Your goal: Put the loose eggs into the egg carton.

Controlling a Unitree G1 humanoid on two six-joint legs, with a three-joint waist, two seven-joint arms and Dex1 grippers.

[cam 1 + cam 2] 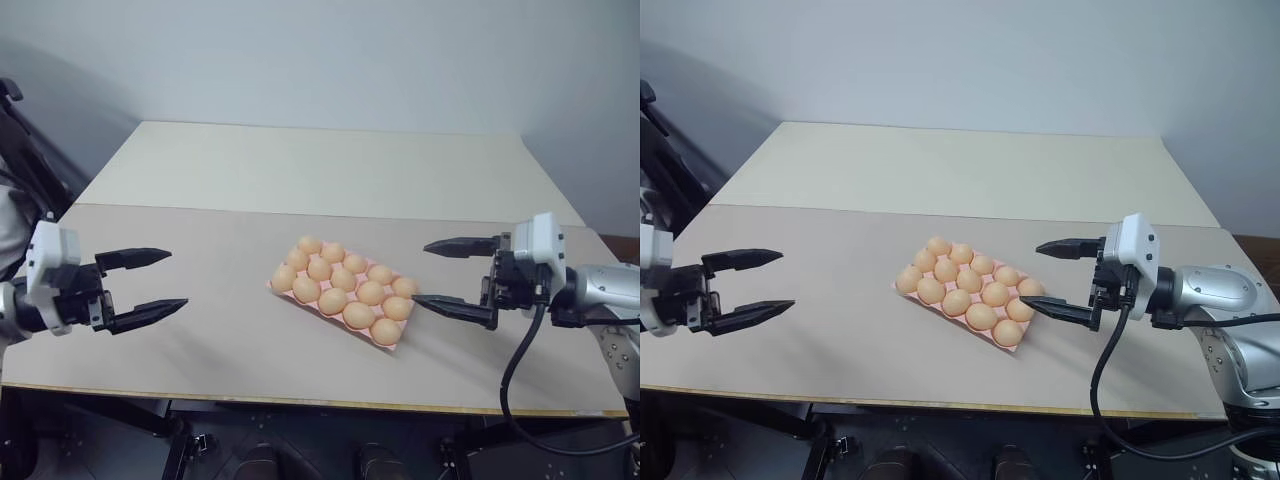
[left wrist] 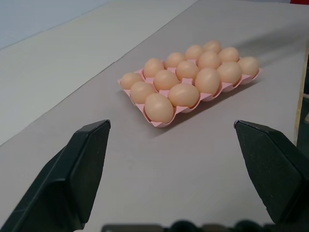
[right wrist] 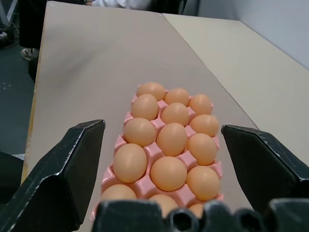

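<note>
We hold both arms out in front, one at each side, pincers turned inward toward each other. Our left pincer (image 1: pixel 152 282) points roughly level toward the right, its two black fingers (image 1: pixel 135 258) spread wide with nothing between them. Our right pincer (image 1: pixel 452 276) points toward the left, its fingers (image 1: pixel 462 244) likewise parted wide and empty, a black cable looping down from its wrist.

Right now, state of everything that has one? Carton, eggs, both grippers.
Pink moulded egg carton: flat on the grey table, every cup filled, no lid.
Tan-orange oval eggs: fifteen, all seated in the carton's cups, none loose on the table.
Left gripper: open, holds nothing, off to the carton's left.
Right gripper: open, holds nothing, lower finger close by the carton's right end.
</note>
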